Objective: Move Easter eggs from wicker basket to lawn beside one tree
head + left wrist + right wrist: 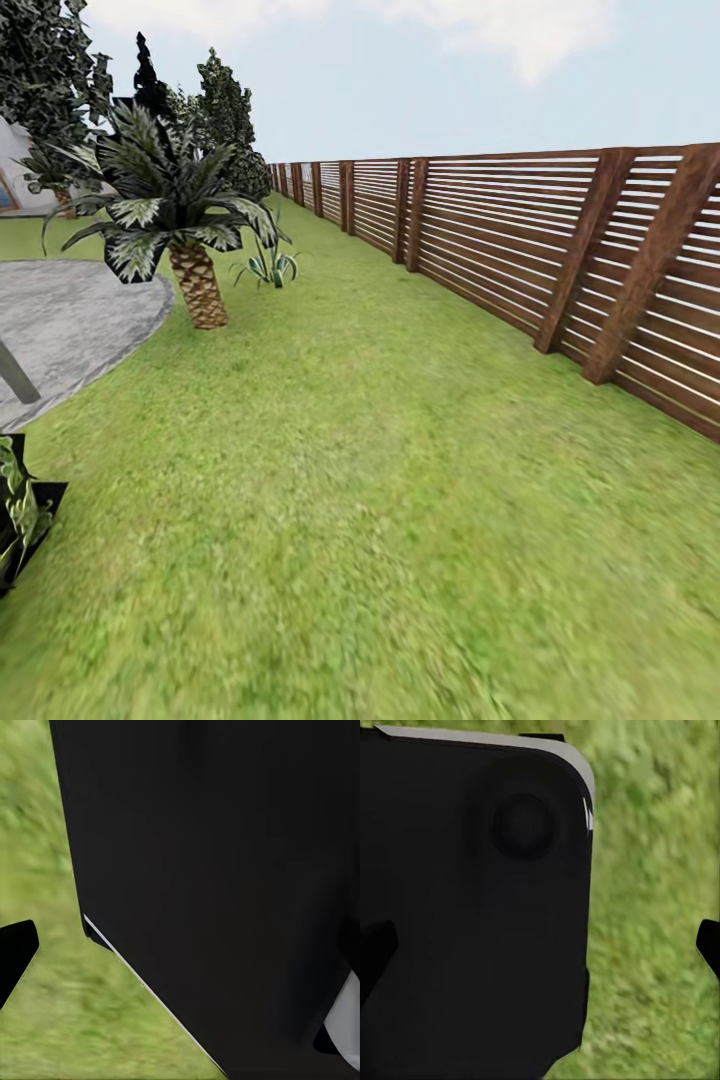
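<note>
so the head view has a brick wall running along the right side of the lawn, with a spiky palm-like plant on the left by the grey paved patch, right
Not quite. In the head view, what runs along the right side of the lawn is a wooden slatted fence, not a brick wall. The rest holds: the spiky palm-like plant stands on the left beside the grey paved patch.

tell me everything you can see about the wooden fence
The wooden fence runs along the right side of the lawn, from close by on the right far back toward the distant trees. It looks like dark reddish-brown wood: thin horizontal slats with light showing through the gaps, held by thick posts that lean. It stands upright and unbroken, its base meeting the grass. Nothing leans on it or touches it apart from the ground.
</note>
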